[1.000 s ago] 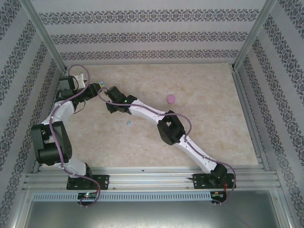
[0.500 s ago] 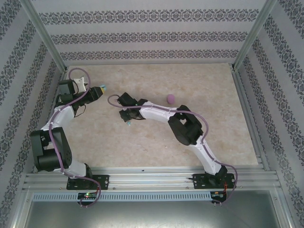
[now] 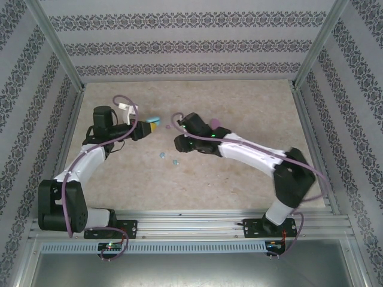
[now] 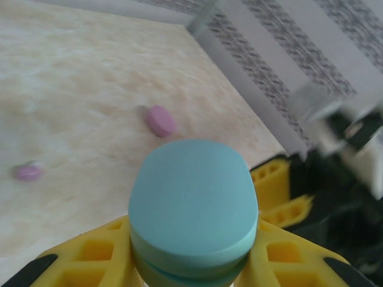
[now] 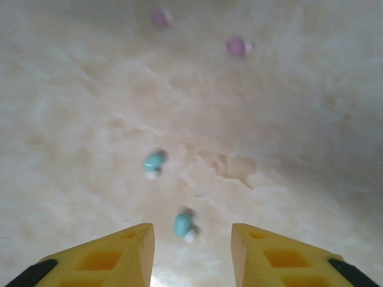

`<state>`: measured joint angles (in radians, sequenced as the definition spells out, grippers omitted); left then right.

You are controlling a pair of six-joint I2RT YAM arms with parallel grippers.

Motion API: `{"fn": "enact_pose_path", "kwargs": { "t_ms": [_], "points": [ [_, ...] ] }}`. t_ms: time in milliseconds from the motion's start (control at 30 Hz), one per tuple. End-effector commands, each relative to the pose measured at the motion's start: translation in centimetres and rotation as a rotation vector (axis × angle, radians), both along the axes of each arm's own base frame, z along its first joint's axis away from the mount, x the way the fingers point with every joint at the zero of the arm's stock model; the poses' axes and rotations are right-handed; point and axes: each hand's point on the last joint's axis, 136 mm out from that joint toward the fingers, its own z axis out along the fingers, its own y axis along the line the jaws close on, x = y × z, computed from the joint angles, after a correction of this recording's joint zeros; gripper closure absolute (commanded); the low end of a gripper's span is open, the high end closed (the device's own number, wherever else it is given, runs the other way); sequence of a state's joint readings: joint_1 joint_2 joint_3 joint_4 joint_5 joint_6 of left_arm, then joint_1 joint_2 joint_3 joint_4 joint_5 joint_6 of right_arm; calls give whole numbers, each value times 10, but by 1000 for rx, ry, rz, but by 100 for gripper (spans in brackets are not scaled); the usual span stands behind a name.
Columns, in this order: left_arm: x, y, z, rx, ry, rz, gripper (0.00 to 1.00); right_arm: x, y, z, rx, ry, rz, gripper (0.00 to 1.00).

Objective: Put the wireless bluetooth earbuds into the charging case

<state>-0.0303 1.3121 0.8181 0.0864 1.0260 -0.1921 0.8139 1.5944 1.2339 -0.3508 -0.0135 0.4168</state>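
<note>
Wireless bluetooth earbuds point(image 3: 161, 155): four loose on the table point(image 5: 299, 149), two light blue, two pink-purple.
- Nearer blue bud point(image 5: 182, 225): just ahead of the right gripper point(image 5: 191, 239), close to the centre line between its spread, empty fingers. Its white tip points back toward the gripper, so its long axis seems to run roughly along the approach, though it is blurred.
- Farther blue bud point(image 5: 154, 161): ahead and left.
- Pink buds point(image 5: 236, 46): well beyond.
- Right arm is the nearer.
- Left gripper point(image 4: 191, 257): pinching the blue case point(image 4: 191, 203), lid apparently closed.
- The left wrist view adds the pink case point(image 4: 160, 121), lying flat; from above the blue buds are mere specks.
</note>
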Motion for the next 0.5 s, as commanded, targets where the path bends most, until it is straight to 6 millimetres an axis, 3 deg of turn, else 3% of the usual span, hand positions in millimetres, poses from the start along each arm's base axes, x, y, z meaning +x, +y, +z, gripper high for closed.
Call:
{"fn": "enact_pose_path", "kwargs": {
  "t_ms": [0, 200, 467],
  "points": [
    [-34, -31, 21, 39, -231, -208, 83, -33, -7, 39, 107, -26, 59, 65],
    [-68, -59, 30, 74, -365, -350, 83, -67, -14, 81, 244, -63, 96, 71],
    [-86, -71, 44, 48, -449, -391, 84, -73, 8, 98, 292, -40, 162, 74]
  ]
}}
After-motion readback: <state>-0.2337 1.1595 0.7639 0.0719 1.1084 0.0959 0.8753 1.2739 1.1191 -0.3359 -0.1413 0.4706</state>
